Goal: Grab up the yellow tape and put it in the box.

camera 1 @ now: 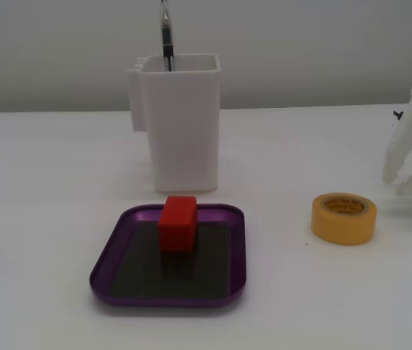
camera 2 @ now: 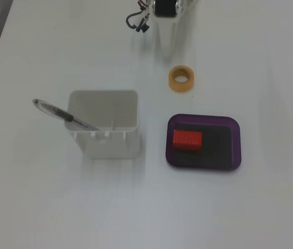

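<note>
The yellow tape (camera 1: 343,217) lies flat on the white table, to the right of the box in a fixed view; it shows in the other fixed view (camera 2: 181,79) too. The box (camera 1: 111,257), a shallow purple tray with a dark floor (camera 2: 235,126), holds a red block (camera 1: 178,222) near its back edge. My white gripper (camera 1: 408,179) hangs at the right edge, behind and right of the tape, apart from it. Its two fingers are shut and hold nothing. From above, the gripper (camera 2: 168,51) is just beyond the tape.
A tall white container (camera 1: 184,124) with a pen (camera 1: 166,36) stands right behind the box; it also shows from above (camera 2: 105,129). The red block (camera 2: 187,139) takes up part of the tray's floor. Black cables (camera 2: 137,23) lie by the arm.
</note>
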### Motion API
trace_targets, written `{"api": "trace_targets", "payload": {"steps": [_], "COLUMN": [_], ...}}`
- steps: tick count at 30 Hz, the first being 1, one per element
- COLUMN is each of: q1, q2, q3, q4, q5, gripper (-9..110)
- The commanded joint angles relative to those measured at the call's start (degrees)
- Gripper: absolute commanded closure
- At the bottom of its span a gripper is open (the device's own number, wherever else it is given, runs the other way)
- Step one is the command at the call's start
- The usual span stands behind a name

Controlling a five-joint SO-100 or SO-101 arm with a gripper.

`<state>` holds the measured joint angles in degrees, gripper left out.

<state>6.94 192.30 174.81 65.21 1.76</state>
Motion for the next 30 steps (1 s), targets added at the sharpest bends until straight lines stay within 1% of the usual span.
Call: {"api": "trace_targets", "payload": {"steps": [1,8,14,17,21,26,30], "q1": [-0.09,0.70,0.18,0.18,0.09,0.09,0.00], "q2": [1.32,0.35,0.00,-3.52,-14.68,-34.89,-50.27], "q3": [-2.02,-11.25,-12.74,-12.83,-17.14,-28.04,-38.06], "q4": [-0.88,-2.55,-4.66,-4.57,-4.66,-4.22,-2.02], "q5": [-0.26,-0.44,-0.44,-0.44,-2.20,-5.01,-5.71], "gripper": [102,102,102,102,101,101,94]}}
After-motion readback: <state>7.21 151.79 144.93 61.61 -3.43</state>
